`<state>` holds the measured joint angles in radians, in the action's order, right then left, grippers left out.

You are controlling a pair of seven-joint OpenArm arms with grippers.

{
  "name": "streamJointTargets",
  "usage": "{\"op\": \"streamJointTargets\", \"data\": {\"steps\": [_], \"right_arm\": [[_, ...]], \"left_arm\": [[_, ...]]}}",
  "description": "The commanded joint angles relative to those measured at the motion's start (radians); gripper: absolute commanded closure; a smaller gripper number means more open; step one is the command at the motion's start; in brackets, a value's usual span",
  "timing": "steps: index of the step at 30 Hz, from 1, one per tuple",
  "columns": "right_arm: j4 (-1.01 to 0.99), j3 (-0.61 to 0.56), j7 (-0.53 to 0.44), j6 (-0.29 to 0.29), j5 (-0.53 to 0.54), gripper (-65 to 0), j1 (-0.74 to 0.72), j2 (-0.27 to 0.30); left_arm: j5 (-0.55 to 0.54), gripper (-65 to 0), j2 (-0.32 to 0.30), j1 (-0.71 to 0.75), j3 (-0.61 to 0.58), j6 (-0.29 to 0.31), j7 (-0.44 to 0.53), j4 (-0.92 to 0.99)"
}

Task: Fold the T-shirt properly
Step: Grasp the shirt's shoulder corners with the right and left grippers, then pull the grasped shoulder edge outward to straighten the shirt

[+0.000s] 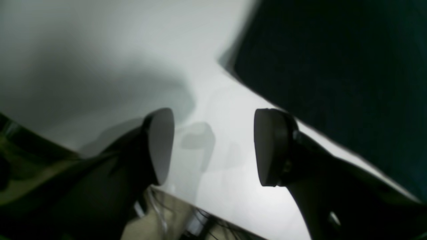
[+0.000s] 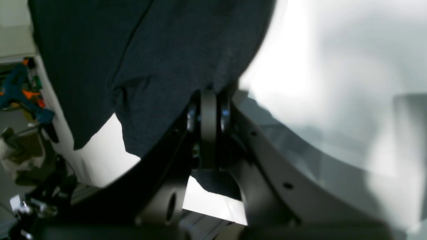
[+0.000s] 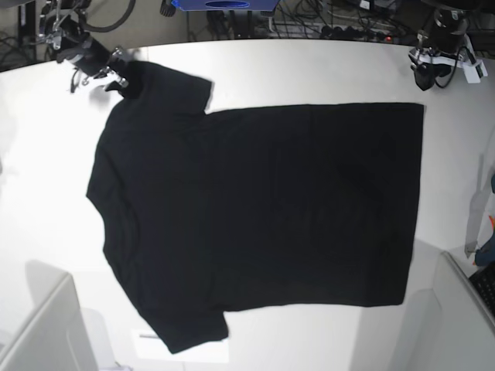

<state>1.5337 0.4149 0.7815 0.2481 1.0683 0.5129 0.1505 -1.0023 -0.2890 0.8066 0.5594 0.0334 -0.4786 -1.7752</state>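
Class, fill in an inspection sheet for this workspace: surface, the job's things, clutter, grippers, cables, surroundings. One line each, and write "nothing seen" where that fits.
Surface: white tabletop, glossy, with reflections and shadows.
Job's things: black T-shirt, spread wide, plain side showing, uneven along the base view's left edge; not folded into a neat shape.
Clutter on the surface: nothing seen.
Left gripper: fingers apart, nothing between them, beside the T-shirt's corner.
Right gripper: fingers shut on the T-shirt's edge.
Cables: thin cables beyond the table edge, blurred.
Surroundings: blue and orange items past the table, too blurred to name.
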Motion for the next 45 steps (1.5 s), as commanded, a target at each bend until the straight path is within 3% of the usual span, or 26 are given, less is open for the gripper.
{"op": "streamJointTargets", "data": {"steps": [1,4,14,21,28,31,34,35,39,45], "right_arm": [[-0.019,-0.006,0.052,-0.031,-0.082,0.0,0.017,0.002],[-0.022,-0.006,0.052,-0.031,-0.084,0.0,0.017,0.004],[-0.011,-0.006,0.052,-0.026,-0.082,0.0,0.017,0.005],[-0.011,-0.007,0.052,-0.025,-0.082,0.0,0.017,0.005],[-0.011,-0.007,0.052,-0.025,-0.082,0.0,0.022,0.005],[-0.011,-0.007,0.052,-0.025,-0.082,0.0,0.022,0.005],[0.008,-0.007,0.052,-0.023,-0.084,0.0,0.023,0.005],[0.026,-0.007,0.052,-0.023,-0.084,0.0,0.026,0.005],[0.164,-0.006,0.051,-0.031,-0.082,0.0,0.071,0.005],[0.258,0.008,0.052,-0.031,-0.082,0.0,0.118,0.005]], "left_arm": [[-0.025,-37.0,-0.009,-0.002,0.017,0.013,-0.001,-0.01],[-0.049,-37.0,-0.009,-0.04,0.04,0.013,-0.041,0.005],[-0.045,-37.0,-0.011,-0.18,0.031,0.012,-0.045,0.134],[-0.043,-36.0,-0.016,-0.253,-0.078,0.006,-0.045,0.18],[-0.043,-35.4,-0.013,-0.28,-0.089,0.006,-0.045,0.243],[-0.043,-25.3,-0.013,-0.281,-0.089,0.006,-0.045,0.243],[-0.043,-3.1,-0.016,-0.301,-0.117,0.006,-0.045,0.248],[-0.043,0.0,-0.019,-0.301,-0.131,0.006,-0.045,0.249],[-0.048,0.0,-0.051,-0.289,-0.157,0.007,-0.045,0.208],[-0.051,0.0,-0.072,-0.151,-0.091,0.007,-0.045,0.042]]}}
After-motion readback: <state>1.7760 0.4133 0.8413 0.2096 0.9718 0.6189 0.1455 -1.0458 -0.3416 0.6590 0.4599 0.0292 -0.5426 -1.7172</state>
